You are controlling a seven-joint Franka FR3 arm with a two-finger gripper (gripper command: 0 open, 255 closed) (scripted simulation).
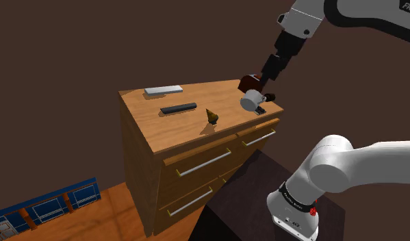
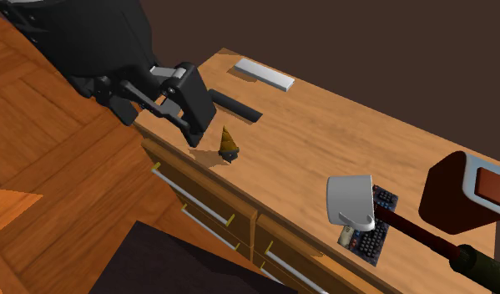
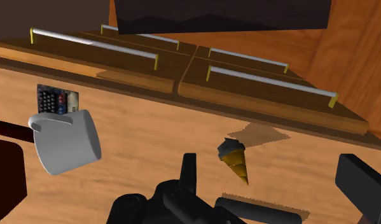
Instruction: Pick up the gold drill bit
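In the shoulder view, the gold drill bit [image 1: 211,116] is standing point-up on the wooden tabletop [image 1: 169,133], well apart from the grey mug [image 1: 251,101]. In the second exterior view, the hand [image 2: 162,132] is hovering near the bit, fingers wide. In the wrist view, the bit is showing between them, untouched; the drawers [image 3: 265,95] are sitting shut, and the mug's contents cannot be told.

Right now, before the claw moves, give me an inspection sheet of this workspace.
Surface: wooden dresser top, drawers below.
Job's things: gold drill bit, cone-shaped, point up, standing apart from everything else.
Clutter: grey mug lying against a dark keypad; brown mallet beside them; black bar; grey slab.
Grippers: claw open above the top, drill bit ahead of it, untouched.
Cables: nothing seen.
Surroundings: wooden floor, brown walls, blue rack.
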